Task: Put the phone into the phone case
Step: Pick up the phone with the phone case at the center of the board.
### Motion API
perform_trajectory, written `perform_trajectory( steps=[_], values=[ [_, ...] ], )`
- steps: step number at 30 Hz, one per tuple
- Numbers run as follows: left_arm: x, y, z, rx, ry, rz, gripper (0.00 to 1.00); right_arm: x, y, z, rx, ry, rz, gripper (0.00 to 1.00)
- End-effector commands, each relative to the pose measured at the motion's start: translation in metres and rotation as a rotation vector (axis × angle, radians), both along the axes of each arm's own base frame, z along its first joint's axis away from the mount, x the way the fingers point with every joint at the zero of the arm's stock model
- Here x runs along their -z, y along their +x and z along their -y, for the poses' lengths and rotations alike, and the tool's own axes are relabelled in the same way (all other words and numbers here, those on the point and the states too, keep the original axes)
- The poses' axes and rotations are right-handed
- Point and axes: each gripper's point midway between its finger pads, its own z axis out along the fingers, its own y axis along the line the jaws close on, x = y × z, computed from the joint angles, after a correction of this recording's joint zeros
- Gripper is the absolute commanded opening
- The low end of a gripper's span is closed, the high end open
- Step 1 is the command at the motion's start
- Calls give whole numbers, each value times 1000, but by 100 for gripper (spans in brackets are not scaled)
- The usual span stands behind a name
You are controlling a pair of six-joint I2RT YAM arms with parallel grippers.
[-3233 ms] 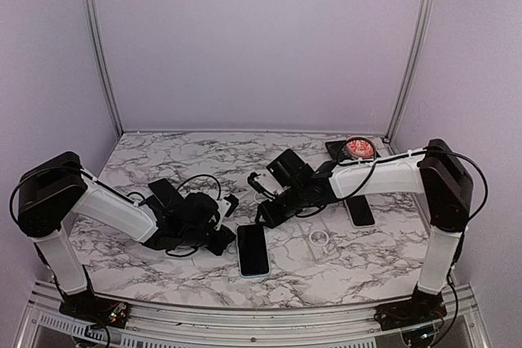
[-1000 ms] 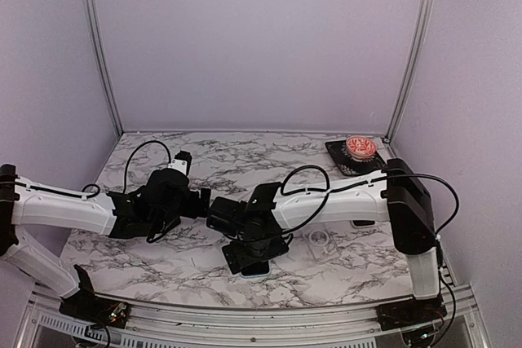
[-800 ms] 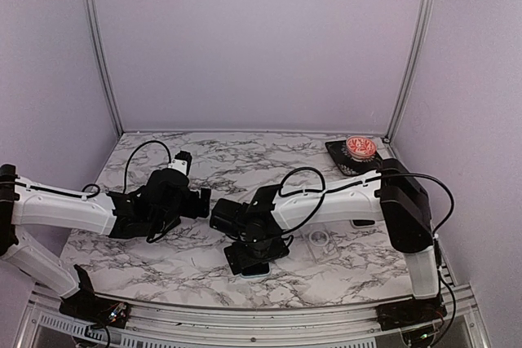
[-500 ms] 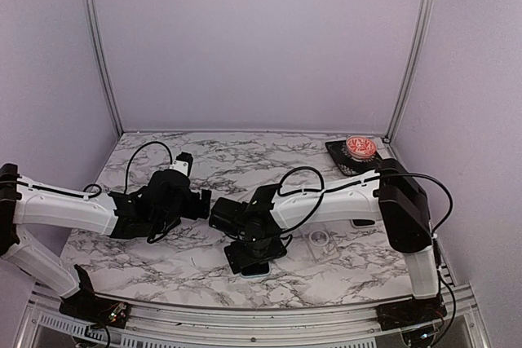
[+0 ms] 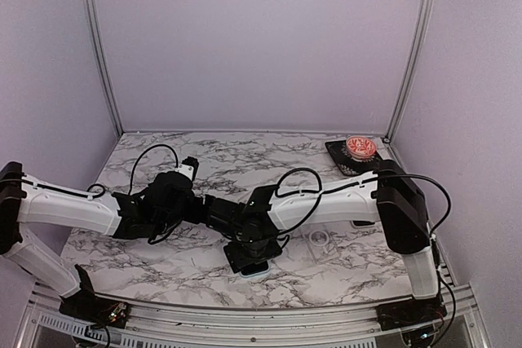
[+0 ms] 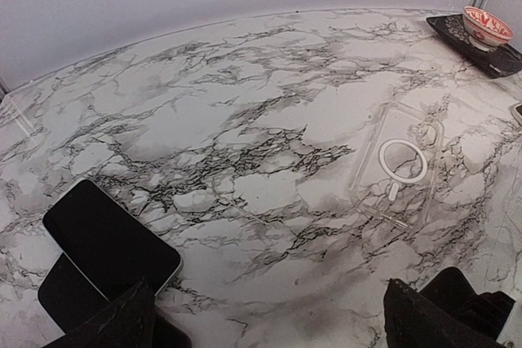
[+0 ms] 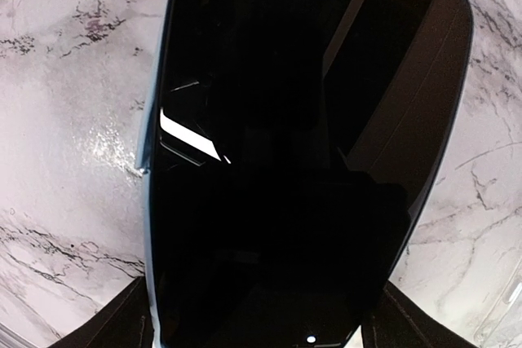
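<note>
White-grey marble table (image 5: 236, 156). Plain lilac walls (image 5: 261, 46) box it in behind and on both sides. Aluminium posts (image 5: 99, 46) rise at its back corners; lighting is soft and even.

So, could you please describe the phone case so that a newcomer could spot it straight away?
On the marble table, look toward the black tray with the red-patterned bowl, then come nearer. The phone case lies flat there: see-through, with a white ring inside, unlike the dark-screened phone.
</note>
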Motion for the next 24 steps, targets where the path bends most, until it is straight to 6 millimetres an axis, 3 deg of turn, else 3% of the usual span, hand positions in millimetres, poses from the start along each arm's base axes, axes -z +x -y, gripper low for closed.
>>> perform_trajectory(
  steps=[1,3,9,13,17,18,24],
  values=[
    [6,-3,11,37,-16,-57,99,1,18,22,-43,-85,111,33],
    [6,-4,16,60,-27,-70,99,-5,21,21,-62,-62,136,26],
    [-7,-3,25,104,-63,-97,99,-14,24,21,-98,2,198,18],
    [-13,-1,31,158,-214,-179,99,-20,28,16,-128,81,257,11],
    [-3,-1,38,175,-407,-303,99,-21,30,16,-157,131,303,7],
    [3,-2,40,178,-426,-331,99,-22,31,16,-159,140,315,0],
    [26,-8,65,203,-546,-469,95,-21,32,21,-174,182,362,0]
  ],
)
